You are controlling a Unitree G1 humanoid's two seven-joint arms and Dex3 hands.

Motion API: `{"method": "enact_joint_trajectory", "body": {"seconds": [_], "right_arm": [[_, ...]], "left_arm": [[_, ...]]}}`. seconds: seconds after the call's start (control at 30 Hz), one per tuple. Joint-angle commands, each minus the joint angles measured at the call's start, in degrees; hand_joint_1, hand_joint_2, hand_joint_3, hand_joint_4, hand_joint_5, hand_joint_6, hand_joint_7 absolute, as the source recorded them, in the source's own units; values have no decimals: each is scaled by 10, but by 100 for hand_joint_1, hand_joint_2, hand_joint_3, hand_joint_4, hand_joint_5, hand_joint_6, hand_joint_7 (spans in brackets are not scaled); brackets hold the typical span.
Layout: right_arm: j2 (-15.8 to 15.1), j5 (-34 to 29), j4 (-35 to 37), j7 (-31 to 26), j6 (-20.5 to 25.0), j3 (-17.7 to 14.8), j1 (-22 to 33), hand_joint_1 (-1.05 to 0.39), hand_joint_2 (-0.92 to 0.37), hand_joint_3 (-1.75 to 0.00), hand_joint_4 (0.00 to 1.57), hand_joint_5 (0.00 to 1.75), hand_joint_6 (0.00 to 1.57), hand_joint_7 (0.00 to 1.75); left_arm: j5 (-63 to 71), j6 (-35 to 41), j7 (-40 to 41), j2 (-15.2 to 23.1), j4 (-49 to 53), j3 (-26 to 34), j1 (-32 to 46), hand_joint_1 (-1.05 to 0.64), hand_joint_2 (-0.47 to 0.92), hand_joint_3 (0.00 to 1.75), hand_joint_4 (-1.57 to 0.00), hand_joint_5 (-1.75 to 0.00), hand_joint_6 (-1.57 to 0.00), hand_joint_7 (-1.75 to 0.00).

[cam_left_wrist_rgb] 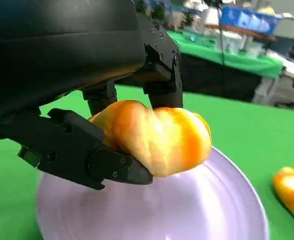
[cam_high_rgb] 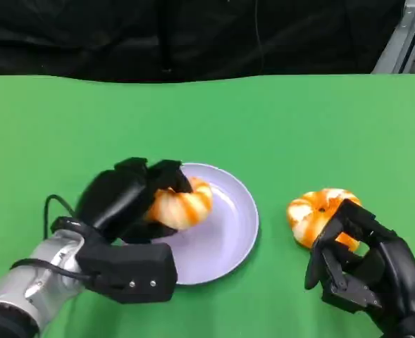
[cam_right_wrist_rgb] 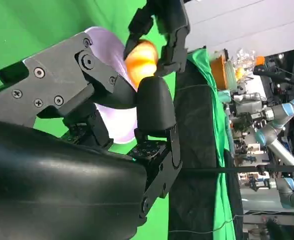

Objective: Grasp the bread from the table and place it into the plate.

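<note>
An orange-and-white bread roll (cam_high_rgb: 184, 205) is gripped in my left hand (cam_high_rgb: 126, 199), right over the left part of the lavender plate (cam_high_rgb: 225, 239). In the left wrist view the roll (cam_left_wrist_rgb: 159, 140) sits between my black fingers (cam_left_wrist_rgb: 87, 157), close above the plate (cam_left_wrist_rgb: 216, 210); I cannot tell whether it touches. A second roll (cam_high_rgb: 318, 211) lies on the green table to the right of the plate. My right hand (cam_high_rgb: 362, 267) is at that roll's near side, fingers closed and holding nothing. The right wrist view shows the plate (cam_right_wrist_rgb: 104, 42) and the held roll (cam_right_wrist_rgb: 142, 60).
The green table (cam_high_rgb: 299, 127) stretches wide behind the plate, ending at a black curtain (cam_high_rgb: 193, 35). A metal frame (cam_high_rgb: 404, 35) stands at the far right corner. The second roll (cam_left_wrist_rgb: 292, 192) appears at the edge of the left wrist view.
</note>
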Motion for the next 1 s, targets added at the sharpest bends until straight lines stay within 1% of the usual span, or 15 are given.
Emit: {"method": "enact_joint_trajectory", "body": {"seconds": [0.03, 0.1, 0.13, 0.2, 0.27, 0.3, 0.37, 0.6, 0.7, 0.77, 0.83, 0.87, 0.9, 0.93, 1.0], "right_arm": [[-4, 4, -5, -5, 1, -4, -1, -11, -58, -116, 84, 175, 61, 175], [-5, 3, -4, -5, 0, -4, -2, -11, -58, -115, 83, 175, 61, 175], [-6, 2, -3, -5, -1, -4, -2, -11, -58, -115, 83, 175, 61, 175], [-5, 1, -2, -6, -2, -4, -2, -11, -58, -114, 83, 175, 61, 175], [-3, 2, -2, -6, -5, -3, -2, -11, -59, -114, 83, 175, 61, 175], [-2, 2, -3, -7, -4, -3, -1, -11, -59, -114, 83, 175, 61, 175], [-3, 2, -5, -7, -2, -2, -1, -11, -59, -114, 83, 175, 61, 175], [-3, 6, -5, -5, -2, -4, 0, -10, -59, -115, 84, 175, 61, 175], [-3, 3, -3, -6, -5, -4, 0, -10, -58, -115, 83, 175, 61, 175], [-4, 3, -5, -6, -3, -4, 0, -10, -58, -116, 83, 175, 60, 175], [-4, 2, -7, -6, -2, -3, 1, -11, -59, -116, 83, 175, 60, 175], [-4, 2, -7, -7, -1, -3, 0, -11, -59, -116, 83, 175, 60, 175], [-4, 3, -7, -6, -1, -3, 0, -11, -58, -116, 83, 175, 60, 175], [-4, 3, -8, -6, 0, -3, 0, -11, -58, -116, 83, 175, 61, 175], [-3, 4, -10, -6, 2, -2, 0, -11, -58, -117, 84, 175, 61, 175]], "left_arm": [[-7, 11, -70, 4, -20, -10, -3, -27, 92, 45, -62, -69, -82, -19], [-5, 31, -112, 11, -37, -14, 0, -60, 92, 54, -41, -23, -58, -4], [-4, 37, -125, 14, -44, -15, 1, -67, 92, 55, -35, -14, -52, -2], [1, 48, -141, 18, -55, -15, 6, -85, 92, 59, -15, -3, -38, 0], [14, 59, -159, 28, -66, -23, 7, -97, 92, 64, -4, -1, -25, 0], [22, 66, -170, 33, -72, -29, 6, -102, 92, 69, -2, 0, -15, 0], [30, 78, -193, 40, -84, -35, 5, -104, 92, 73, 0, 0, -8, 0], [21, 93, -221, 51, -117, -30, 19, -105, 92, 78, 0, 0, -2, 0], [-8, 91, -234, 52, -137, -13, 35, -105, 92, 78, 0, 0, -4, -1], [-76, 91, -262, 49, -176, 22, 65, -95, 92, 67, 0, 0, -9, -2], [-132, 105, -277, 40, -218, 55, 94, -73, 92, 54, -4, -2, -18, -5], [-169, 105, -278, 30, -235, 76, 111, -54, 92, 45, -11, -4, -27, -6], [-204, 103, -282, 22, -247, 94, 125, -31, 92, 40, -27, -9, -41, -9], [-254, 110, -298, 13, -258, 117, 140, -11, 92, 42, -50, -15, -60, -12], [-322, 130, -327, 4, -274, 147, 159, 3, 92, 49, -80, -23, -86, -16]]}}
